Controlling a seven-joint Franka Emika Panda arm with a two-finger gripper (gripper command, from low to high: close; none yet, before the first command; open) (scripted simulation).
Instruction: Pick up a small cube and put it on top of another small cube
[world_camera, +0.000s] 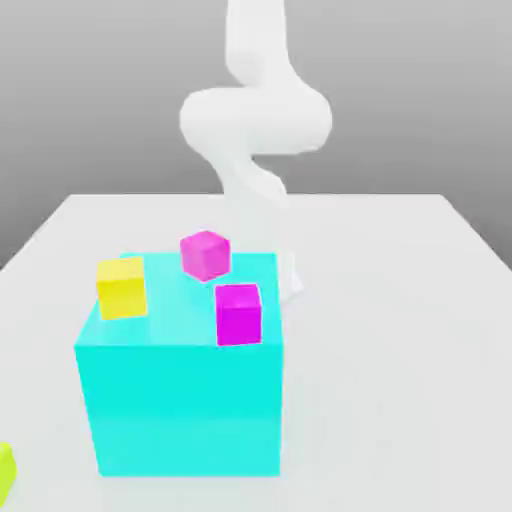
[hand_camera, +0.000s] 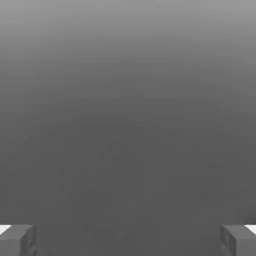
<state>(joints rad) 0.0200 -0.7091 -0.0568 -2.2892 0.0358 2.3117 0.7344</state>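
Cyan big cube (world_camera: 180, 400) carrying a yellow small cube (world_camera: 122, 288) and two magenta cubes (world_camera: 205, 254) (world_camera: 238, 313), small lime cube (world_camera: 5, 472) well apart at the exterior view's left edge, gripper (hand_camera: 128, 240) fingers spread wide.

There is one big cyan cube (world_camera: 180, 390) in the lower left of the exterior view, and four small cubes. Two are magenta (world_camera: 205, 254) (world_camera: 239, 313) and one is yellow (world_camera: 122, 288), all near the frame's middle. One lime cube (world_camera: 5, 472) sits cut off at the lower left edge. One white arm (world_camera: 255, 120) rises at the upper middle.
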